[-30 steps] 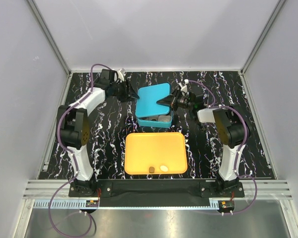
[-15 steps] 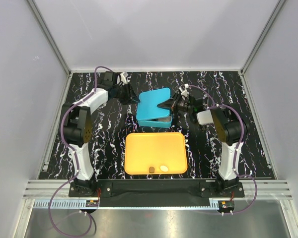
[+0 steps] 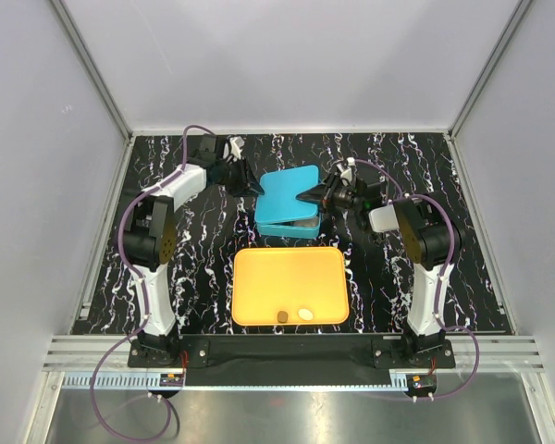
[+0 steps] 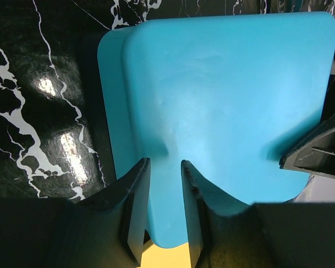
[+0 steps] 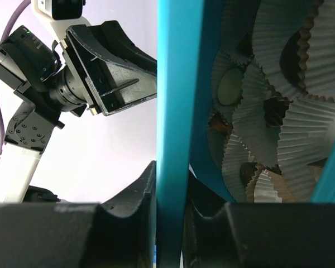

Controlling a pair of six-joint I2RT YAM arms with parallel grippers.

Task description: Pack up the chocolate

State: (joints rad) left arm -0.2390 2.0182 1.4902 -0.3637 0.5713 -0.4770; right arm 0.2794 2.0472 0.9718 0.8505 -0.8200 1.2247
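Pinching the teal lid [image 3: 291,190] from one edge, the right arm's fingers hold it tilted above the box [image 3: 294,225]. Left fingers [image 4: 162,184] stay apart and right fingers [image 5: 170,192] clamp its thin rim, lid's right edge highest, chocolates [image 5: 230,85] beneath in paper cups [image 5: 285,120].

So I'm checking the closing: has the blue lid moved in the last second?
Yes. The blue lid has dropped flatter over its box, covering cups seen earlier; the orange tray stayed put.

Several chocolates [image 3: 294,315], one orange tray [image 3: 259,277], one blue box [image 3: 287,196]
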